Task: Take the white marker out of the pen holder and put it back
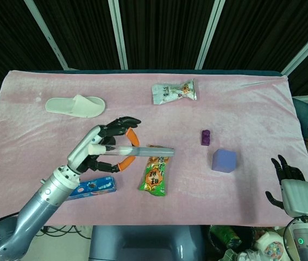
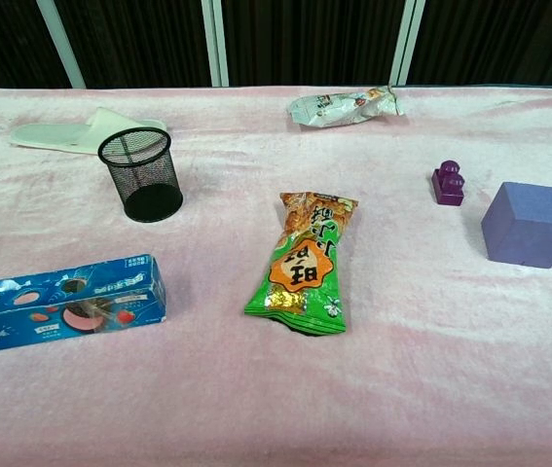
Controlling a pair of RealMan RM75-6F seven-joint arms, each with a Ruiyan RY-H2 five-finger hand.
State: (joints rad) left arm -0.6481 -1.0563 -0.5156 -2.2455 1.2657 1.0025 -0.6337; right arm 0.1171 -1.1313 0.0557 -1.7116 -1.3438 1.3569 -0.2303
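A pink cloth covers the table, backed by dark curtains. The left hand is raised above the table with its fingers curled around the white marker, which lies level, its long axis running left to right over a green snack bag. The black mesh pen holder stands upright and empty near a white slipper, seemingly beneath that hand. The right hand rests far off, fingers spread, holding nothing.

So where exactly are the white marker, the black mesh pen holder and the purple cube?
white marker (image 1: 134, 150): head view, middle of its barrel, held by the left hand (image 1: 102, 149).
black mesh pen holder (image 2: 142, 179): chest view, its mesh wall.
purple cube (image 2: 532, 224): chest view, its top face.
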